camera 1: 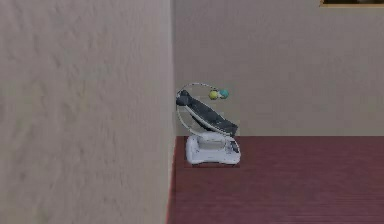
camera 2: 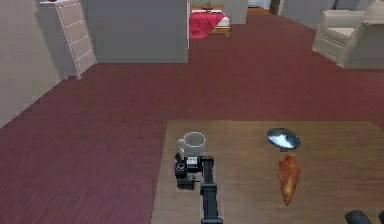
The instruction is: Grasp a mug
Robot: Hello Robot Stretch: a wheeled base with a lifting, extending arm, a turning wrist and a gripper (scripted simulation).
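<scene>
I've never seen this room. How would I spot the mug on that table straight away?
Find the brown wooden table on the dark red floor in the arm side view. Near its left edge stands the mug, by the far end of the dark arm. It is the only white, upright cup; its neighbours to the right are a flat silvery disc and a long orange thing.

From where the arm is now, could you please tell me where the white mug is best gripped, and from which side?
Probably across its round wall just below the rim: the mug stands upright, mouth up, near the table's edge. Come from the side where the gripper is, since the arm points that way.
</scene>
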